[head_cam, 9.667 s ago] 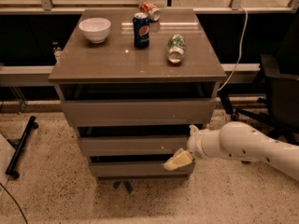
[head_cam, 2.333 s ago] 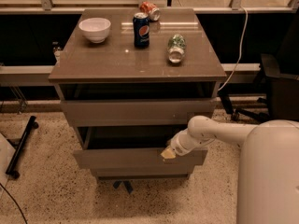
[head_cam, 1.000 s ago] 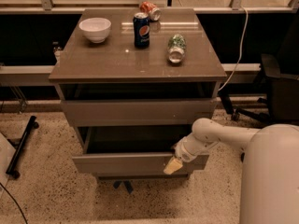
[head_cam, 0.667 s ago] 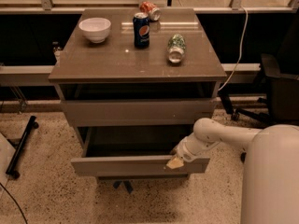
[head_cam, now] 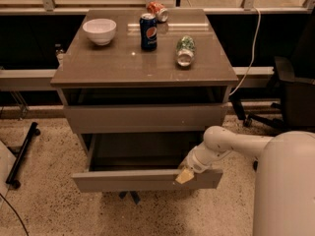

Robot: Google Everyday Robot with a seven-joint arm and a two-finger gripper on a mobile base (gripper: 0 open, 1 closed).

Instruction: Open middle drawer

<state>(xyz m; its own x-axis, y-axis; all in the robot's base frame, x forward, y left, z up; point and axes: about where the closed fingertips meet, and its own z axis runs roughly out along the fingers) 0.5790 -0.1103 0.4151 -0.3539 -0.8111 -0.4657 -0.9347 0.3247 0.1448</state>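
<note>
Jutting well out of the cabinet (head_cam: 98, 65), the middle drawer (head_cam: 142, 180) has the gripper (head_cam: 184, 175) at its front's top edge, seemingly touching it; whether open or closed, I cannot tell.

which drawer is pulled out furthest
The middle drawer, the lower front standing well out, with the gripper at its top edge near the right end; the top drawer above it sticks out far less.

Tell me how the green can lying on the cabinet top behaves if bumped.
Lying on its side, the green metal can would likely roll sideways. It seems thin-walled, so probably light. The gripper sits lower, at the front of the open grey-taupe middle drawer.
</note>
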